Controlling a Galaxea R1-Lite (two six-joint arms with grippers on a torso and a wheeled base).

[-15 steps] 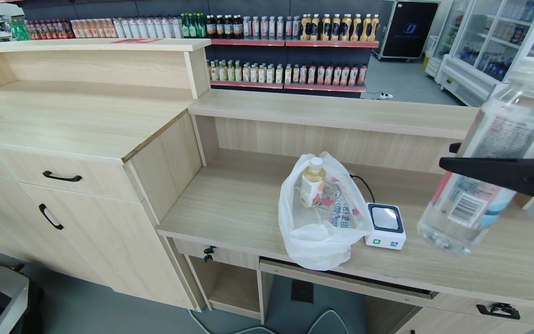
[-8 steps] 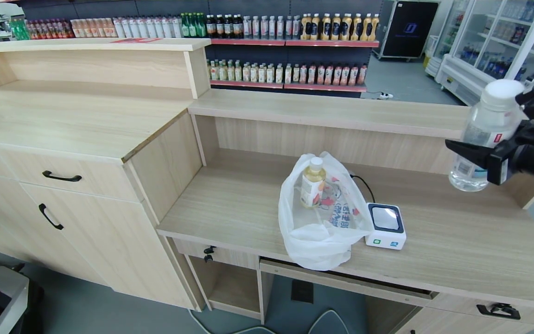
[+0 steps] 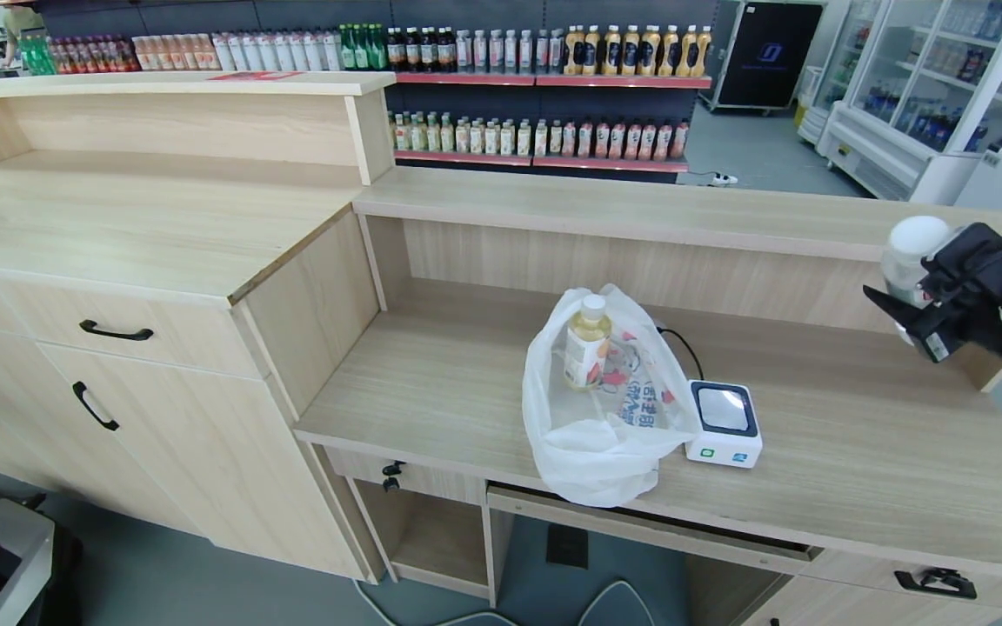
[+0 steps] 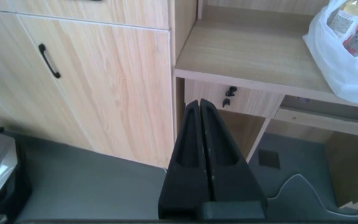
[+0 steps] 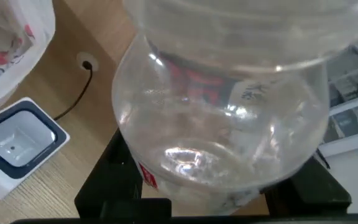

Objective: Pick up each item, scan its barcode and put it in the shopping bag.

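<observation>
Right gripper (image 3: 898, 300): I am clamping the clear water bottle (image 3: 911, 248), fingers closed around its body, at 2 o'clock from the scanner (image 3: 723, 422); shopping bag (image 3: 605, 443) is sitting at the scanner's 9 o'clock.

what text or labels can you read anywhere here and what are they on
Nothing is clear enough to quote.
shopping bag: blue and red print, creased and blurred.
yellow drink bottle in the bag: label too small.
water bottle: red label patches, blurred.
scanner: two small icons, no legible words.
shelf bottles: labels too small.
</observation>
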